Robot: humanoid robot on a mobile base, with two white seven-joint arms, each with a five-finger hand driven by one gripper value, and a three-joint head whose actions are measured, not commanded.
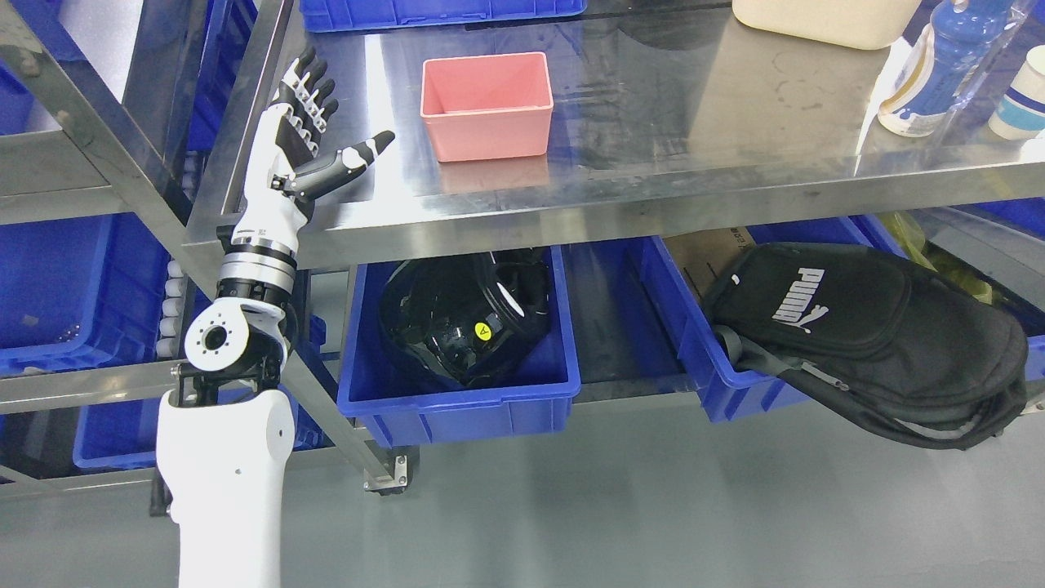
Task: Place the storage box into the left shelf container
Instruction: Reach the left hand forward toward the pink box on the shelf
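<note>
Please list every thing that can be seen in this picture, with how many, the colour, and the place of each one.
Storage box: one, pink, empty, on the steel shelf top.
Steel shelf: one, silver, across the upper picture.
Helmet: one, black, inside the blue bin under the shelf.
Puma bag: one, black, hanging over the edge of another blue bin at right.
Bottle: one, blue and white, top right on the shelf.
Paper cup: one, white and blue, beside the bottle.
Cream container: one, top edge.
Left rack bins: several, blue, at left.
Left hand: one, white and black, fingers spread, left of the storage box, holding nothing.
</note>
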